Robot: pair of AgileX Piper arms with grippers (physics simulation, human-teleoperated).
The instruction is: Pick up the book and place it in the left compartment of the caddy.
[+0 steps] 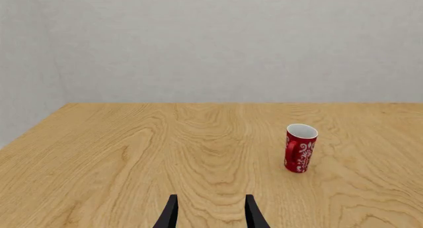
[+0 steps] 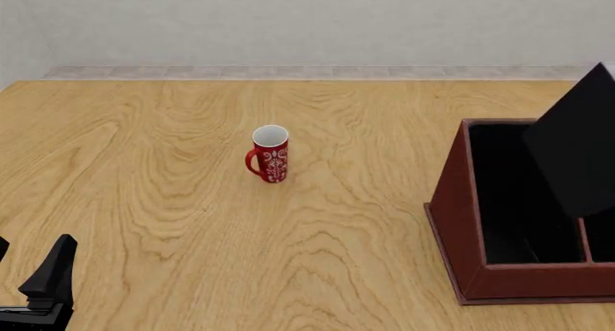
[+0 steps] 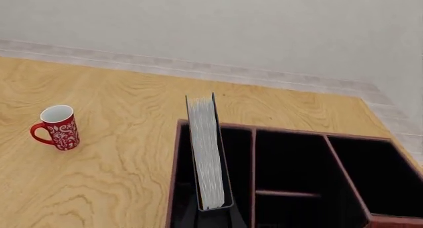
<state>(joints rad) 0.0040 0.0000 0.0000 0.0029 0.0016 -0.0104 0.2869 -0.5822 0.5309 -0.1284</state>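
Observation:
The black book [image 2: 575,140] with white page edges [image 3: 208,158] hangs tilted over the dark red-brown caddy [image 2: 456,216] at the table's right. Its lower end is above the long left compartment [image 2: 502,194]. In the right wrist view the book is held on edge above that slot [image 3: 239,178], with my right gripper [image 3: 215,217] shut on its near end. Only dark bits of the fingers show there. The front view cuts the right gripper off. My left gripper [image 1: 211,215] stays open and holds nothing, low at the near left [image 2: 27,270].
A red mug [image 2: 270,155] with white patterning stands upright mid-table, left of the caddy and ahead of the left gripper [image 1: 300,147]. The caddy's smaller divided sections [image 3: 290,173] lie right of the slot. A grey wall closes the table's far edge.

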